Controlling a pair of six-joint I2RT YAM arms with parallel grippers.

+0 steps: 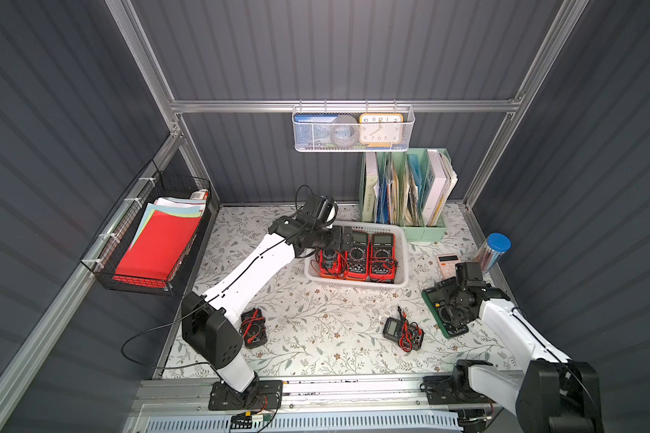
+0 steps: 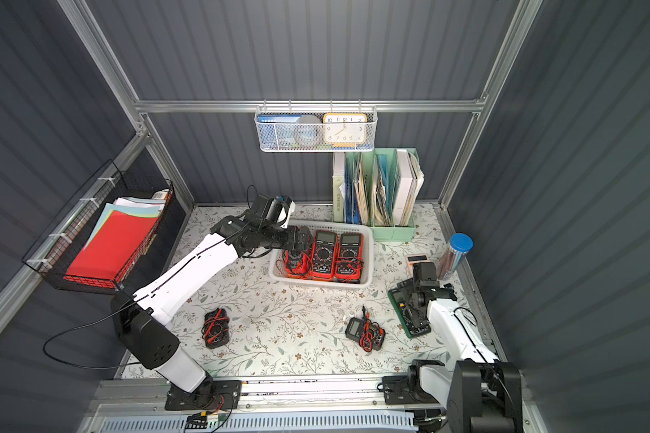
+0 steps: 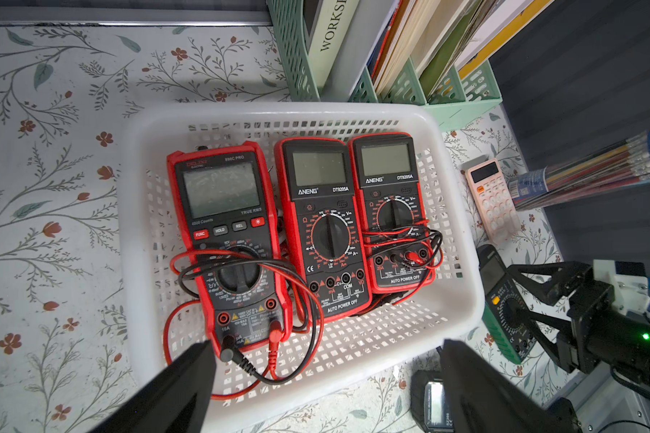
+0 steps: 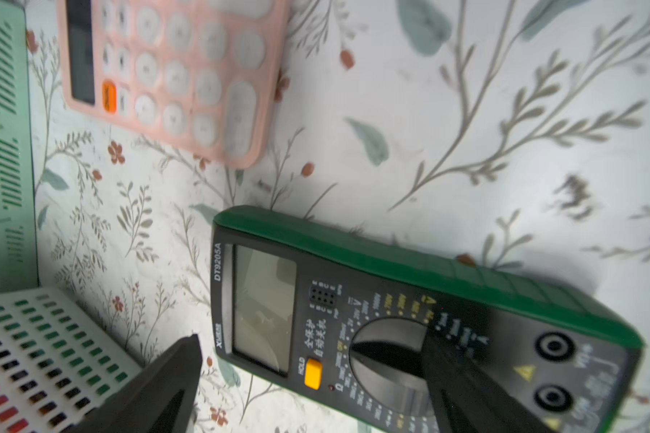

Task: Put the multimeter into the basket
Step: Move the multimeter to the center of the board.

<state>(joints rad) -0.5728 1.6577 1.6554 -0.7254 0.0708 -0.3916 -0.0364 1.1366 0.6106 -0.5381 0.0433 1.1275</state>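
Multimeters lie scattered on the floral tabletop (image 1: 304,311). Nearest, a small black multimeter (image 1: 254,329) wrapped in leads is seen beside the left arm's base, and a grey multimeter (image 1: 401,330) nearer the middle. Further back, a green multimeter (image 4: 316,292) lies flat outside the basket, with the right gripper (image 4: 310,341) spread wide over its dial; contact cannot be told. Beyond, the left gripper (image 3: 327,344) is held wide apart and empty above the basket (image 3: 278,108), where three red multimeters (image 3: 327,232) lie side by side.

Pink calculator (image 4: 173,75) lies on the desk (image 4: 466,112) beyond the right end effector (image 4: 310,343); blue-capped pen tube (image 1: 494,249) sits near it.
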